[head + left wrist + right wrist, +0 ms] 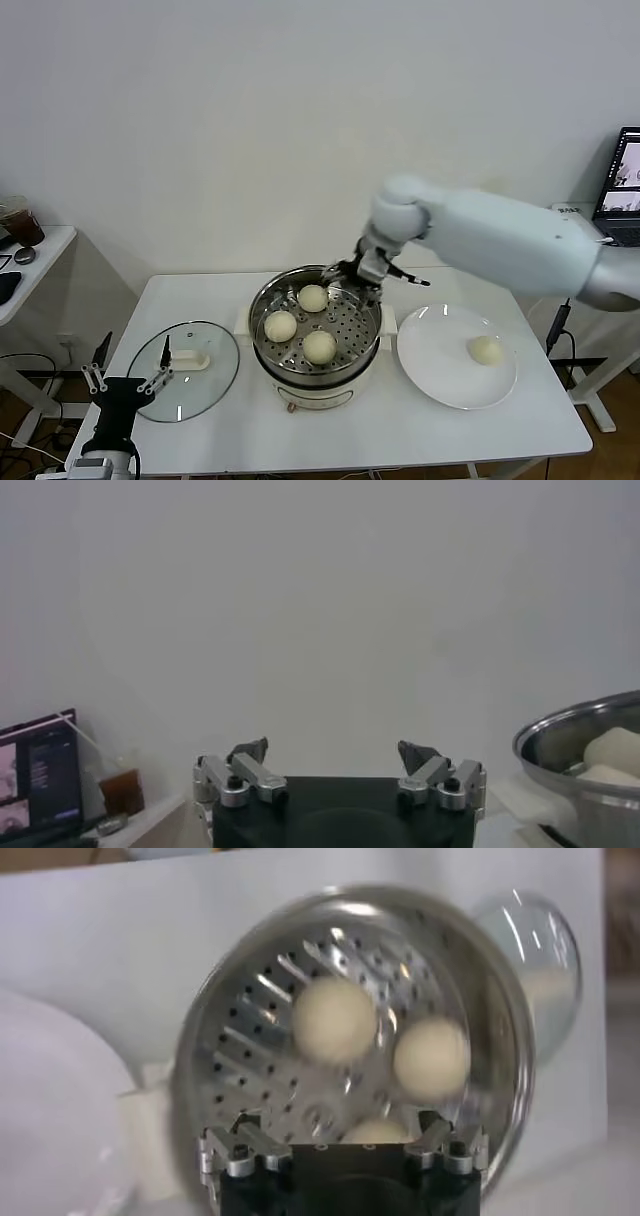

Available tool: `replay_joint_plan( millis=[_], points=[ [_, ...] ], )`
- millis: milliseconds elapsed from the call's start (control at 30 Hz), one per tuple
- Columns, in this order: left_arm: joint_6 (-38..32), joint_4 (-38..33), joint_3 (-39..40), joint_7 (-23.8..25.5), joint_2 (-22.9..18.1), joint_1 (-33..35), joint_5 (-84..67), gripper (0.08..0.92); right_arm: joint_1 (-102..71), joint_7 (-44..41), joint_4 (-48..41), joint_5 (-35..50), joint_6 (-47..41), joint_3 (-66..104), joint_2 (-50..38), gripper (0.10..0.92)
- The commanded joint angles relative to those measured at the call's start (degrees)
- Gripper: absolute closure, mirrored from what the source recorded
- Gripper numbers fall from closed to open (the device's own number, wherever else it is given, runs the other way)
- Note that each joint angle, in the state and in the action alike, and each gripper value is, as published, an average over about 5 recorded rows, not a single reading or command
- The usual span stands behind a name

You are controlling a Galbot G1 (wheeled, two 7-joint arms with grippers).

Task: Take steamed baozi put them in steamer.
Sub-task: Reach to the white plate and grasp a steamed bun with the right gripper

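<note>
Steamer (316,372) holds three steamed baozi (319,346), fourth sits on plate (438,385); right gripper (352,272) hangs open, empty above steamer rim, left gripper (125,378) parked open; bun looks soft, light, needs gentle side pinch.

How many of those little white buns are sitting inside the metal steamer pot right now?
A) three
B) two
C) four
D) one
A: three baozi lie on the perforated tray of the steamer, and the fourth one is on the white plate beside it.
</note>
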Motion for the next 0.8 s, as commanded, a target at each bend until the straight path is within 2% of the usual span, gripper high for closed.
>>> replay_joint_plan(
  millis=[33, 167, 367, 600, 800],
  points=[
    [0.0, 0.05, 0.02, 0.03, 0.01, 0.0, 0.01, 0.177, 0.53, -1.78, 0.14, 5.24, -21.27, 2.68, -10.96, 0.203],
    [0.0, 0.47, 0.5, 0.04, 0.14, -0.35, 0.07, 0.177, -4.32, -2.94, -0.17, 1.81, -23.65, 5.37, -17.07, 0.203],
    [0.1, 1.09, 1.32, 0.1, 0.23, -0.83, 0.31, 0.177, -16.37, -3.01, -3.1, -4.78, -21.72, 13.37, -22.2, 0.203],
    [0.24, 1.47, 1.6, 0.18, 0.18, -0.9, 0.68, 0.177, -30.91, -3.06, -11.72, -10.77, -16.03, 24.71, -22.0, 0.203],
    [0.22, 1.73, 1.24, 0.19, 0.15, -0.61, 0.77, 0.177, -37.4, -1.2, -15.13, -14.77, -14.6, 29.93, -20.06, 0.203]
  ],
)
